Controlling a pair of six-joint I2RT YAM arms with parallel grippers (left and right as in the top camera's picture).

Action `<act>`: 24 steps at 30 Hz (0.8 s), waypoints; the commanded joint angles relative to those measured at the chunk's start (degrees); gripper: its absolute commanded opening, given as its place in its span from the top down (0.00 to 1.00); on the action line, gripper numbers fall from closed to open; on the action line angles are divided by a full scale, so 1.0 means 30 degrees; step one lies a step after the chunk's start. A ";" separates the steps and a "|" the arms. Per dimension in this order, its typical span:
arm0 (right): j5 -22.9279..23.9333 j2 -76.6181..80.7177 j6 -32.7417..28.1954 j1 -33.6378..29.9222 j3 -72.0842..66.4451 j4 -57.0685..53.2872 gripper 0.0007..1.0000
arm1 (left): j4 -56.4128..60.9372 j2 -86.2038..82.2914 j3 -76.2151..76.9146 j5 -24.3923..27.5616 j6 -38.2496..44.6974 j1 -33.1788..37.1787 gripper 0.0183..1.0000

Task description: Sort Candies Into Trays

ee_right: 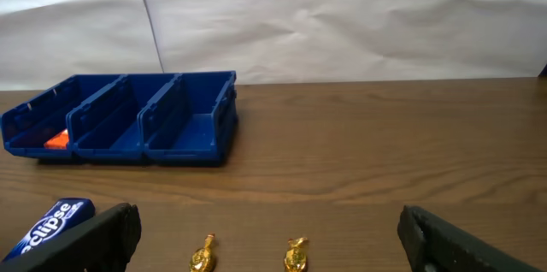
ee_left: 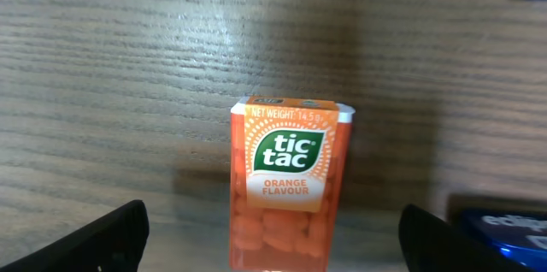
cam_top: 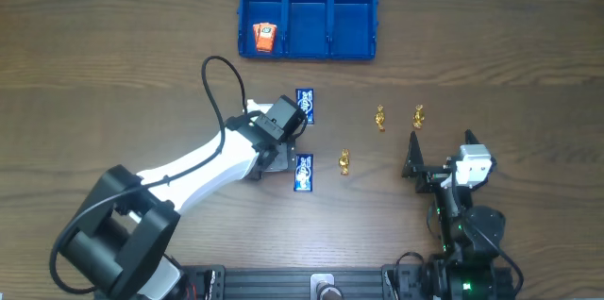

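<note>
An orange candy box [ee_left: 289, 188] lies on the wooden table between the wide-apart fingers of my open left gripper [ee_left: 273, 242], which hangs low over it near the table's middle [cam_top: 281, 135]. Two more orange boxes lie in the left compartment of the blue three-part tray [cam_top: 308, 55] at the back. Two blue gum packs [cam_top: 305, 105] [cam_top: 303, 172] lie beside the left gripper. Three gold-wrapped candies [cam_top: 380, 117] [cam_top: 418, 115] [cam_top: 344, 160] lie right of centre. My right gripper [cam_top: 415, 157] is open and holds nothing, near its base, facing the tray [ee_right: 192, 139].
The tray's middle and right compartments hold nothing. A black cable [cam_top: 215, 92] loops from the left arm over the table. A white backdrop [ee_right: 342, 15] stands behind the table. Bare wood lies at the far left and far right.
</note>
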 commanded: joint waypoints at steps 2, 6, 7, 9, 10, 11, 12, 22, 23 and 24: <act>-0.0160 -0.0109 -0.0233 -0.0189 0.0007 -0.0189 0.00 | 0.0146 0.0510 0.0255 0.0124 0.0415 -0.0036 0.10; -0.0160 -0.0109 -0.0233 -0.0189 0.0007 -0.0189 0.00 | 0.0444 0.0714 0.0255 0.0124 0.0423 -0.0029 0.15; -0.0160 -0.0109 -0.0233 -0.0189 0.0007 -0.0189 0.00 | 0.0503 0.0758 0.0255 0.0124 0.0415 -0.0029 0.18; -0.0160 -0.0109 -0.0233 -0.0189 0.0007 -0.0189 0.00 | 0.0576 0.0794 0.0255 0.0153 0.0415 -0.0029 0.24; -0.0160 -0.0109 -0.0233 -0.0189 0.0007 -0.0189 0.00 | 0.0568 0.0794 0.0255 0.0153 0.0423 -0.0029 0.27; -0.0160 -0.0109 -0.0233 -0.0189 0.0007 -0.0189 0.00 | 0.0568 0.0794 0.0255 0.0146 0.0415 -0.0029 0.29; -0.0160 -0.0109 -0.0233 -0.0189 0.0007 -0.0189 0.00 | 0.0568 0.0794 0.0255 0.0138 0.0415 -0.0022 0.29; -0.0160 -0.0109 -0.0233 -0.0189 0.0007 -0.0189 0.00 | 0.0860 0.0874 0.0248 0.0342 0.0401 -0.0022 0.35; -0.0160 -0.0109 -0.0233 -0.0189 0.0007 -0.0189 0.00 | 0.0896 0.0911 0.0248 0.0357 0.0401 -0.0022 0.35; -0.0160 -0.0109 -0.0233 -0.0189 0.0007 -0.0189 0.00 | 0.0925 0.0933 0.0248 0.0430 0.0401 -0.0022 0.36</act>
